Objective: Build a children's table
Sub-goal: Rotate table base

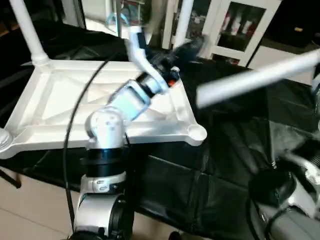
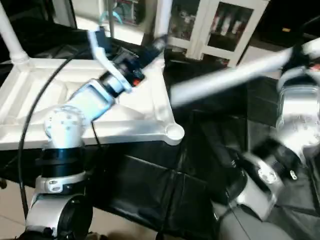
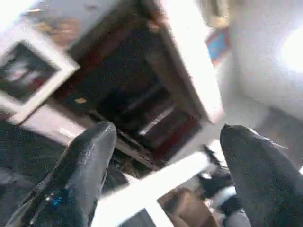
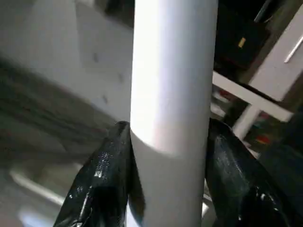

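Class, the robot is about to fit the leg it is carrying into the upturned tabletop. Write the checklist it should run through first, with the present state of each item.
1. Right gripper clamped on the carried leg: ok.
2. Left gripper open and holding nothing: ok.
3. Tabletop lying underside up: ok.
4. Near right corner socket free to take a leg: ok.
5. Far left leg standing in its socket: ok.
6. Carried leg upright over a socket: not ok, it hangs nearly level, off to the right.

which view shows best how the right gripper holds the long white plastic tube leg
The right wrist view: both black fingers clamp the long white plastic tube leg up close. The eye views show the leg slanting in mid-air, blurred; the left wrist view glimpses it.
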